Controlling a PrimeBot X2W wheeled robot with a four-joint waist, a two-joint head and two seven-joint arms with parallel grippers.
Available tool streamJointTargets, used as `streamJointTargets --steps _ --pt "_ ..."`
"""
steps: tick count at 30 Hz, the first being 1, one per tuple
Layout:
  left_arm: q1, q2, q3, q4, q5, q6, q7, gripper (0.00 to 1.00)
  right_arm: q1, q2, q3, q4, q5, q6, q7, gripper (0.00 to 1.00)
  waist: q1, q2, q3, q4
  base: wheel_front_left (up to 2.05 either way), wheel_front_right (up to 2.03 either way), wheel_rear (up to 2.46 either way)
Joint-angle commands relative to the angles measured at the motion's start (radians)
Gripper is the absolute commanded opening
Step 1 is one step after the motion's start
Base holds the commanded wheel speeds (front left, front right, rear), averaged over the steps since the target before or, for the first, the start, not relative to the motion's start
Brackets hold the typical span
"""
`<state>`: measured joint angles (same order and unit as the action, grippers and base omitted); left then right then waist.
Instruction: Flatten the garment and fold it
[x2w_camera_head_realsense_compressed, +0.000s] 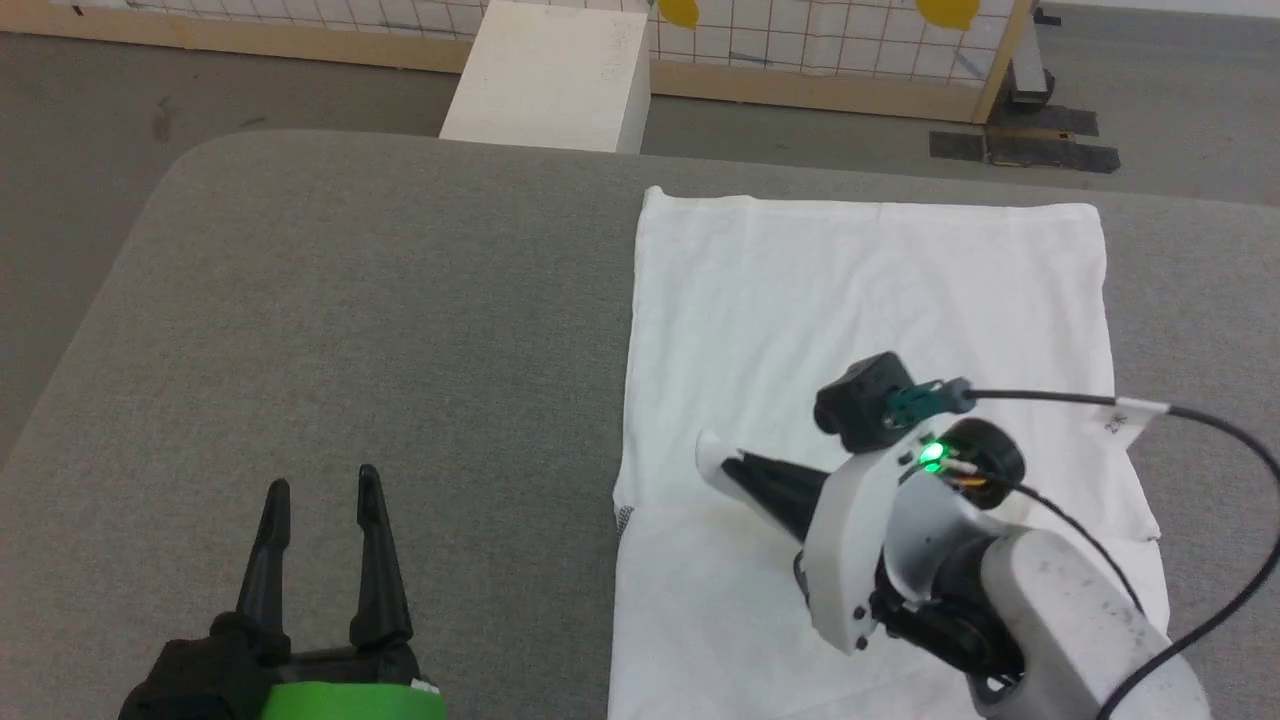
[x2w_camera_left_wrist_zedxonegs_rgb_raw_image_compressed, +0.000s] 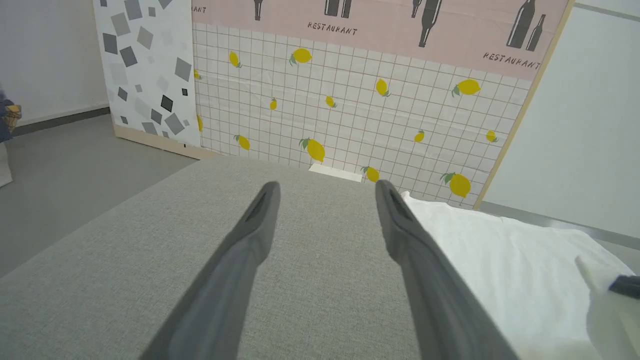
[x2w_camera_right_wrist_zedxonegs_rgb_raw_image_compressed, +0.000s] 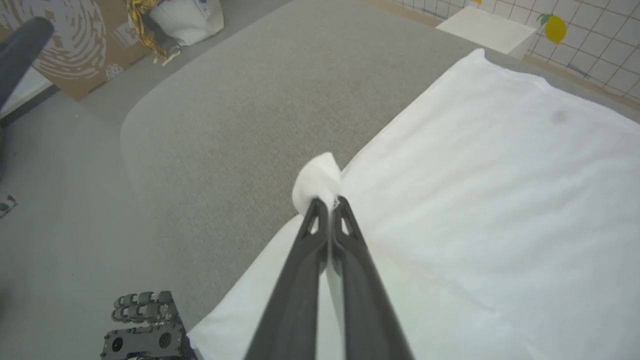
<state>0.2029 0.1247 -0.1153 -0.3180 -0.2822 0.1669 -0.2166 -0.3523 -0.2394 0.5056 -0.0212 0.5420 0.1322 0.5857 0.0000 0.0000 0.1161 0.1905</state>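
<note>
**Operator:** Surface status?

**Technician:** The grey table (x2w_camera_head_realsense_compressed: 400, 330) carries the garment (x2w_camera_head_realsense_compressed: 870, 300), which lies as a flat white rectangle on the table's right half.

**Operator:** Current step?

**Technician:** Folding, by judgement. The right gripper (x2w_camera_right_wrist_zedxonegs_rgb_raw_image_compressed: 325, 206) is clamped on a pinch of fabric (x2w_camera_right_wrist_zedxonegs_rgb_raw_image_compressed: 317, 180) near the garment's left edge. The left gripper (x2w_camera_head_realsense_compressed: 322, 485) is spread and empty over bare table.

**Operator:** Next move?

**Technician:** Probably let go of the pinched edge, opening the right gripper.

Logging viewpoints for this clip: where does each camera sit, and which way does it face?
Head view: on the head, facing down at the table and garment; open left gripper, right gripper shut on garment.
Left wrist view: along the left gripper's fingers, toward the lemon wall.
Right wrist view: along the right gripper's fingers, down onto the garment.
Shared: garment, white box.
</note>
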Motion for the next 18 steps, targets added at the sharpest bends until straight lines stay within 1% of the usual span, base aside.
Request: streamJointTargets --steps 1,6,9,10,11,12,15,18 --pt "-0.018 -0.004 -0.005 0.006 -0.003 -0.006 -0.008 1.00 -0.015 0.017 0.022 0.047 -0.010 -0.002 -0.030 0.00 0.0000 0.0000 0.005 0.015 0.00 0.00 0.00" --pt "-0.028 -0.006 -0.013 0.021 -0.006 -0.008 -0.011 1.00 -0.037 0.081 0.096 0.233 -0.022 -0.002 -0.119 0.00 0.0000 0.0000 0.000 0.031 0.00 0.00 0.00" --pt "-0.032 -0.006 -0.016 0.026 -0.007 -0.009 -0.012 1.00 -0.050 0.117 0.116 0.333 -0.021 -0.002 -0.162 0.00 0.0000 0.0000 -0.004 0.035 0.00 0.00 0.00" --pt "-0.033 -0.006 -0.018 0.029 -0.007 -0.009 -0.012 1.00 -0.057 0.127 0.121 0.365 -0.022 -0.002 -0.180 0.23 0.0000 0.0000 -0.006 0.036 0.00 0.00 0.00" --pt "-0.034 -0.007 -0.019 0.031 -0.007 -0.009 -0.012 1.00 -0.063 0.134 0.120 0.386 -0.022 -0.002 -0.197 0.77 0.0000 0.0000 -0.007 0.035 0.00 0.00 0.00" --pt "-0.034 -0.007 -0.020 0.032 -0.008 -0.009 -0.012 1.00 -0.073 0.141 0.121 0.406 -0.022 -0.002 -0.216 1.00 0.0000 0.0000 -0.009 0.034 0.00 0.00 0.00" --pt "-0.032 -0.004 -0.021 0.032 -0.007 -0.008 -0.011 1.00 -0.098 0.151 0.108 0.419 0.003 -0.002 -0.254 1.00 0.0000 0.0000 -0.013 0.025 0.00 0.00 0.00" --pt "-0.028 0.002 -0.020 0.026 -0.005 -0.004 -0.007 1.00 -0.115 0.129 0.058 0.380 0.047 -0.002 -0.272 1.00 0.0000 0.0000 -0.015 0.006 0.00 0.00 0.00"
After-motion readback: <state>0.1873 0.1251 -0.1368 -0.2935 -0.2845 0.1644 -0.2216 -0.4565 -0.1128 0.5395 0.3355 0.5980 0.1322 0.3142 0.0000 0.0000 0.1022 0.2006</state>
